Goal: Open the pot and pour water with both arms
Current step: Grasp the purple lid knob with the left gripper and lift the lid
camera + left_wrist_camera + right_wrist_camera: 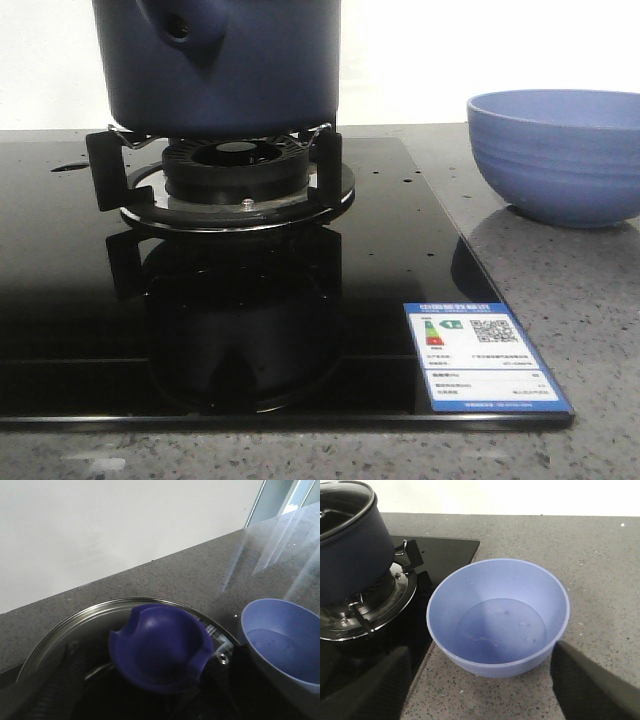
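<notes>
Pot (225,65) sits on the burner (235,170) of a black glass hob (60,300), carried by the black pan supports, its tapered stub with the round hole facing the front camera. It is dark navy with straight matte sides. Its lid (342,502) is on: the right wrist view shows a glass lid with a metal rim seated on the pot, and the left wrist view looks down on the same lid with a rounded blue knob (160,647) at its middle.

Left hand (155,707): dark finger shapes show blurred on either side of the knob, one finger (70,680) beside it, close to the lid. Whether they are pressing on the knob I cannot tell, so how far this hand is open is unclear.

Right hand (480,690) hangs over the bowl (498,617) with its two dark fingers (367,687) spread wide, one on each side of the bowl's near rim and gripping nothing. The bowl is light blue and stands upright on the speckled grey worktop (600,560), just beside the hob's edge and near the pot. Clear water lies shallow in its bottom.

In the front view the bowl stands to the right of the hob, and a blue-bordered energy label (485,355) with a QR code is stuck on the glass at the near right corner.
</notes>
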`<state>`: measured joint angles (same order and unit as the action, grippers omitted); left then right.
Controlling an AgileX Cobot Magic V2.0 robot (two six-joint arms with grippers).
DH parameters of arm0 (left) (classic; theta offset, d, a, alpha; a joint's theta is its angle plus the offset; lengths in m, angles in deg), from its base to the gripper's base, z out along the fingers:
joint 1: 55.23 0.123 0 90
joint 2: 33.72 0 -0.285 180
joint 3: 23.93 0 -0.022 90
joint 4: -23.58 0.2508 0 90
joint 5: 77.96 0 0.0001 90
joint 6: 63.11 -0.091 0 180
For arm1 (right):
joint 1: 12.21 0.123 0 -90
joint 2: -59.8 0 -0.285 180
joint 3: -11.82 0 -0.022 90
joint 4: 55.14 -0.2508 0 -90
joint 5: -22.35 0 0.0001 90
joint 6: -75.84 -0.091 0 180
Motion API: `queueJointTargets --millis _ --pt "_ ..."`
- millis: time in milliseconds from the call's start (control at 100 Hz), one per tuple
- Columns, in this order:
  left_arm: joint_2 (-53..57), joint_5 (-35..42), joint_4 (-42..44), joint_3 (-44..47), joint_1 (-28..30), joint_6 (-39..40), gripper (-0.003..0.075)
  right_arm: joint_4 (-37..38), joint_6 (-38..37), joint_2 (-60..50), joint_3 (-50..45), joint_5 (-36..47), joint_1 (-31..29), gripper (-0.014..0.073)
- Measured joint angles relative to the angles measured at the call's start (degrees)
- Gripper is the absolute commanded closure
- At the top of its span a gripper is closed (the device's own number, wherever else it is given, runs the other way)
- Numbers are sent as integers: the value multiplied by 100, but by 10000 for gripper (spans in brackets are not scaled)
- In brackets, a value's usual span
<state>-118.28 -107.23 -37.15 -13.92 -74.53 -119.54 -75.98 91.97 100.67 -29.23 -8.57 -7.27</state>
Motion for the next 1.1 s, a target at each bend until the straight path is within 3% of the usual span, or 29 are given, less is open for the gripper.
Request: queueJointTargets --millis 300,710,980,1100 --pt "-276 -34 -732 -23 0 -1074 172 0 0 0 0 0 0 71" --pt "-616 -35 -899 -32 0 -1528 178 0 9 0 0 -21 0 71" --pt "-629 -36 -936 -32 -35 -1631 394 0 9 0 0 -43 0 71" --pt "-629 -36 -936 -32 -35 -1659 413 0 9 0 0 -43 0 71"
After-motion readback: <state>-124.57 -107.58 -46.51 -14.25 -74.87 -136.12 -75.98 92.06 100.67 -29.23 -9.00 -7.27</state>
